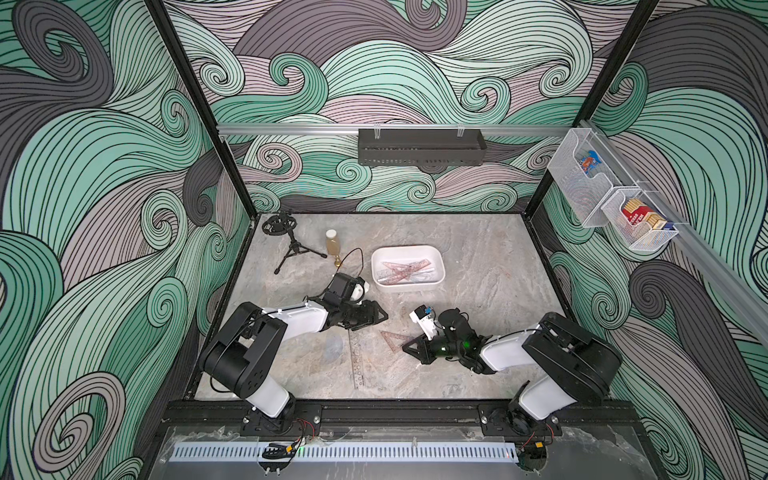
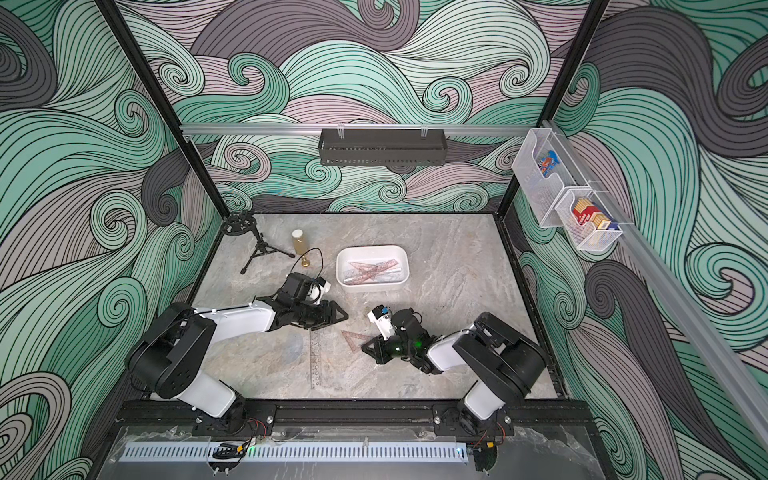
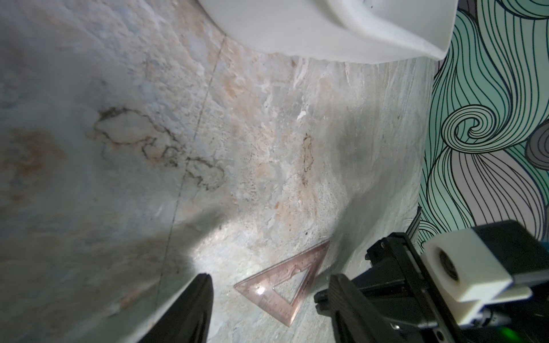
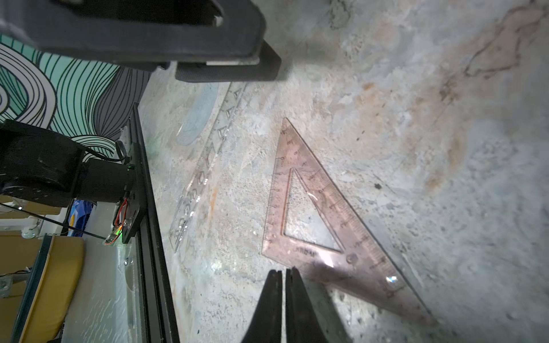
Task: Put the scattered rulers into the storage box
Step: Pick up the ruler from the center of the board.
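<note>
The shallow white plastic storage box sits just below the centre of the frame in both top views, with several pinkish transparent rulers already inside it; three pieces lie loose on the grey marbled tabletop below it: a pinkish-brown triangular set square at lower centre, a long clear straight ruler just to its left running down the frame, and a faint clear rounded piece, perhaps a protractor, further left; the job looks more than half done, and the step in hand seems to be picking up the set square; the right gripper lies low with its jaws pressed together on nothing, its tips at the triangle's edge, though I cannot tell whether they touch it; the left gripper hovers just up and left of the triangle, jaws spread wide and empty; a sheet this thin and flat offers the fingers little to take, so the next move probably calls for the closed right tips to tip up one side, the left jaws to close on the raised edge, then a carry up the frame to the box.
</note>
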Controlling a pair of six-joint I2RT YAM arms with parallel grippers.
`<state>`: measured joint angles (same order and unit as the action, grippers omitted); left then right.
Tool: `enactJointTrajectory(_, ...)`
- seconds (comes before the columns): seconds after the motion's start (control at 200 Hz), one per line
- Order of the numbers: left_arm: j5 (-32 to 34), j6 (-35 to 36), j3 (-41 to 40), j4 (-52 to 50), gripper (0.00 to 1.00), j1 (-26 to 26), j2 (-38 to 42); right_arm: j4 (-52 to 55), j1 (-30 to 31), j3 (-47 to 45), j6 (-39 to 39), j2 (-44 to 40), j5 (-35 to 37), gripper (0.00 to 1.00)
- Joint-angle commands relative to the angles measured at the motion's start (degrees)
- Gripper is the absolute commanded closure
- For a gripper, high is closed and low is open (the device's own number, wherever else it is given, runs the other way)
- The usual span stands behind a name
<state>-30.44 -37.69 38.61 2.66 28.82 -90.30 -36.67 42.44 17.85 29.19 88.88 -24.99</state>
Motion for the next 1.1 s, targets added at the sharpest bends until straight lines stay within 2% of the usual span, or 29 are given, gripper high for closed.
enactJointTrajectory(0.0, 0.6, 0.3, 1.7, 0.3, 0.34, 0.2, -0.4, 1.0, -0.2, 0.9, -0.3, -2.9, -0.4, 0.89)
enactJointTrajectory(0.235, 0.9, 0.3, 1.8, 0.1, 0.33, 0.2, -0.6, -1.4, -0.2, 3.1, -0.5, 3.6, -3.0, 0.92)
enactJointTrajectory(0.856, 0.6, 0.1, 1.8, 0.7, 0.31, 0.2, -2.2, -5.0, -1.6, 0.8, -0.4, 9.5, -3.6, 0.94)
enactJointTrajectory(1.096, -1.7, -1.1, -0.3, 4.1, 0.31, 0.5, -3.0, -5.7, -1.9, 0.5, -0.4, 10.8, -3.9, 0.94)
